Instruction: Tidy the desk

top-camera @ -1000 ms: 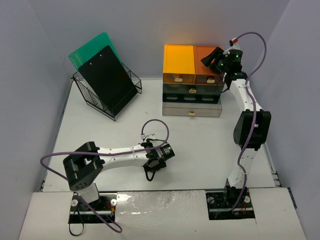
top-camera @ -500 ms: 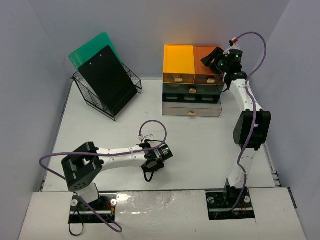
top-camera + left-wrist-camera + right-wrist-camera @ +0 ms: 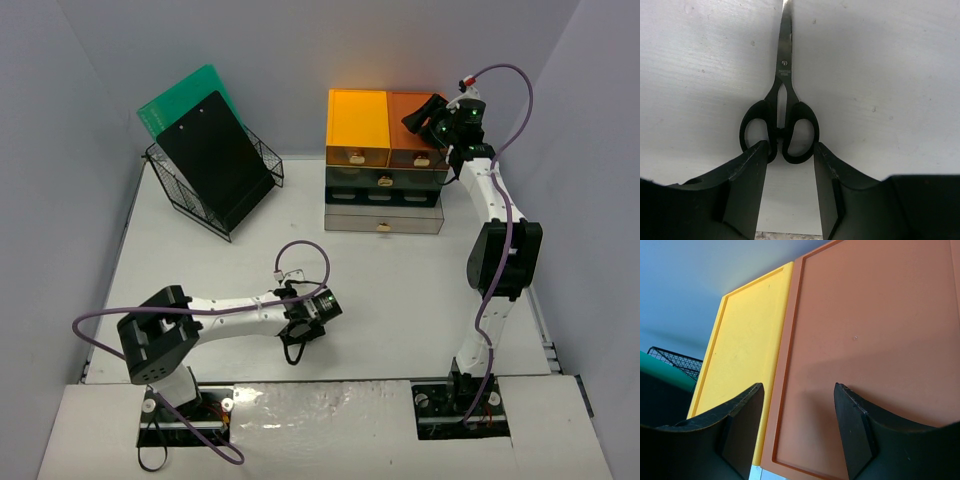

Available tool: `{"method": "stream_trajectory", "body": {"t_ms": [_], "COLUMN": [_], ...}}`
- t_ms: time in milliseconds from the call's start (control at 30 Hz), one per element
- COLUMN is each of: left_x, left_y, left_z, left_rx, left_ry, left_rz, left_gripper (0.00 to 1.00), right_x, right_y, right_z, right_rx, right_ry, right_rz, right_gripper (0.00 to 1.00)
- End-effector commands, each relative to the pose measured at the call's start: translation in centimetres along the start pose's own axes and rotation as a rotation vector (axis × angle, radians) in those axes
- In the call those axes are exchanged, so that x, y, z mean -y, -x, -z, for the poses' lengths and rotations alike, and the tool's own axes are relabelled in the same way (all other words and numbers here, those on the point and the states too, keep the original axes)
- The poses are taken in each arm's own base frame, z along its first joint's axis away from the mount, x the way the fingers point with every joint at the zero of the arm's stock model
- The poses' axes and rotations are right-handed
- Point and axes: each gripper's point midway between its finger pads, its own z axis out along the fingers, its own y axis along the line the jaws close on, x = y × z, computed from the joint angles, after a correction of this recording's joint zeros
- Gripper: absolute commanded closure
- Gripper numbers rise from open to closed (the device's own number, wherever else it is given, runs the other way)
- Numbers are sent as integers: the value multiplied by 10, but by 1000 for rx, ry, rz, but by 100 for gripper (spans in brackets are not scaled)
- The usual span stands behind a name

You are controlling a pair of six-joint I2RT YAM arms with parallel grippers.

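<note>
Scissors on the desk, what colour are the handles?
Black. The left wrist view shows the scissors best, lying flat on the white desk.

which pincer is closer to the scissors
Left. The left pincer sits right over the scissors on the desk, its fingers either side of the black handles. The right pincer is far off at the back, above the orange-topped drawer unit.

The white desk (image 3: 400,290) carried black scissors (image 3: 784,75) lying flat near its front edge, a drawer unit (image 3: 384,190) at the back, and a wire basket (image 3: 190,210) back left.
</note>
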Motion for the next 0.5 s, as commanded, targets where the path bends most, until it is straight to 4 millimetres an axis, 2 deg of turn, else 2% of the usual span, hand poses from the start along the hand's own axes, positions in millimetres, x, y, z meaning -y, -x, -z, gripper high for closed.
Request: {"method": "stream_trajectory", "body": {"t_ms": [0,467], "left_x": [6,-4], "left_y": [19,16], "left_z": [15,10], "left_rx": [62,45], "left_ry": [-49,-23], "left_rz": [32,26], "left_gripper": [62,62], "right_x": [102,101], "right_y": [-144,-143], "right_z": [20,19], "right_rx": [-435,-433], "right_ry": [-326,-324], "right_rz": [-197,-196], "right_gripper": [44,44]}}
